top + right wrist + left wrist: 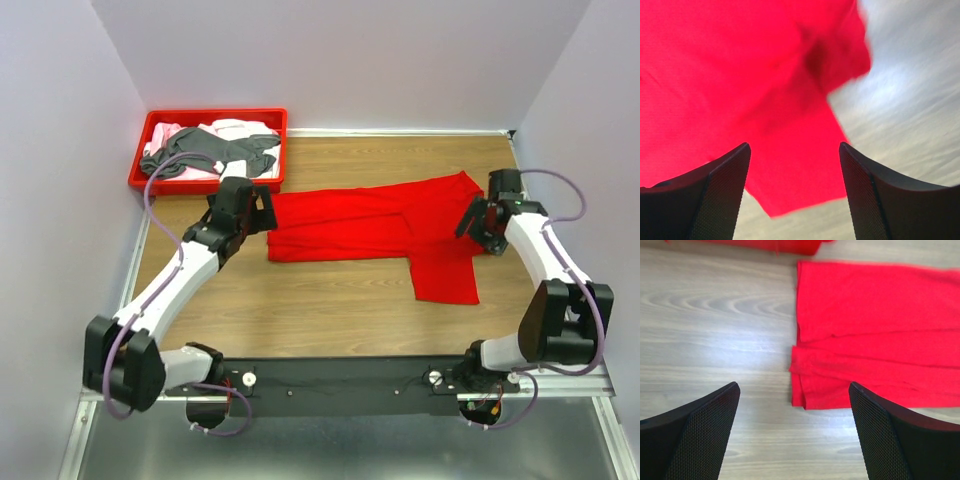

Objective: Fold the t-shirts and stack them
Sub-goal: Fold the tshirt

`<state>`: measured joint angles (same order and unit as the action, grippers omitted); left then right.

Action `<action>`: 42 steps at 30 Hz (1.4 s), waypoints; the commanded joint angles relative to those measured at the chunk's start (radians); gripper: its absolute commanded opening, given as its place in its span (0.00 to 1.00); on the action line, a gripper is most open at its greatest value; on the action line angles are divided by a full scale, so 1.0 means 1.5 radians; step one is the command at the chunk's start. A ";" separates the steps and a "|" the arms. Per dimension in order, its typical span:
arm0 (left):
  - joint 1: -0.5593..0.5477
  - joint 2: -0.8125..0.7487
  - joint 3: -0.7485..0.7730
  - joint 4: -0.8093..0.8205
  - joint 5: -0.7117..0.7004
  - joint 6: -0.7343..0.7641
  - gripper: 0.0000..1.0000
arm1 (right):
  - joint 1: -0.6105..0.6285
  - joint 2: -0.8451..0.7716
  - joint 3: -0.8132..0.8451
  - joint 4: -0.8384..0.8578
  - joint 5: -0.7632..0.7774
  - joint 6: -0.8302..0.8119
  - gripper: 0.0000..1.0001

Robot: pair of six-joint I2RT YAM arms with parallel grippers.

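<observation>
A bright red t-shirt (380, 225) lies partly folded across the middle of the wooden table, one part hanging toward the front right. It also shows in the left wrist view (875, 335) and the right wrist view (740, 75). My left gripper (255, 212) is open and empty at the shirt's left end; its folded corner lies well below my fingers. My right gripper (478, 225) is open and empty over the shirt's right edge (795, 190). A dark grey t-shirt (205, 150) and pale pink/white t-shirts (235, 130) lie in the tray.
A rigid red plastic tray (135, 180) stands at the back left corner; its edge shows in the left wrist view (765, 246). Pale walls close in the left, back and right. A metal rail (350, 385) with the arm bases runs along the near edge.
</observation>
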<state>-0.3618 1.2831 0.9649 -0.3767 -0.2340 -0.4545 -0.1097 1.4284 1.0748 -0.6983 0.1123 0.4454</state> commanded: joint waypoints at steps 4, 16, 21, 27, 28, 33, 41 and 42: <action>0.003 -0.128 -0.085 0.118 -0.110 0.041 0.96 | 0.056 0.020 -0.094 -0.074 -0.014 0.037 0.79; 0.004 -0.185 -0.134 0.156 -0.118 0.058 0.94 | 0.065 0.093 -0.145 -0.030 0.008 0.075 0.75; 0.003 -0.195 -0.138 0.159 -0.107 0.058 0.94 | 0.065 0.106 -0.186 0.026 0.018 0.079 0.68; 0.003 -0.194 -0.138 0.159 -0.113 0.060 0.94 | 0.065 0.112 -0.195 0.064 -0.007 0.073 0.21; 0.004 -0.194 -0.138 0.159 -0.111 0.061 0.94 | 0.065 0.112 -0.190 0.063 -0.010 0.072 0.16; 0.003 -0.181 -0.138 0.162 -0.105 0.064 0.94 | 0.065 0.079 -0.120 0.035 -0.055 0.063 0.01; 0.003 -0.161 -0.136 0.166 -0.095 0.066 0.94 | 0.066 0.146 0.099 0.008 -0.048 0.037 0.01; 0.003 -0.159 -0.136 0.165 -0.096 0.066 0.94 | 0.066 0.161 0.120 0.009 -0.049 0.034 0.01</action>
<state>-0.3618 1.0359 0.7616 -0.1558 -0.3779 -0.3649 -0.0158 1.6020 1.1633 -0.6899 0.0479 0.5209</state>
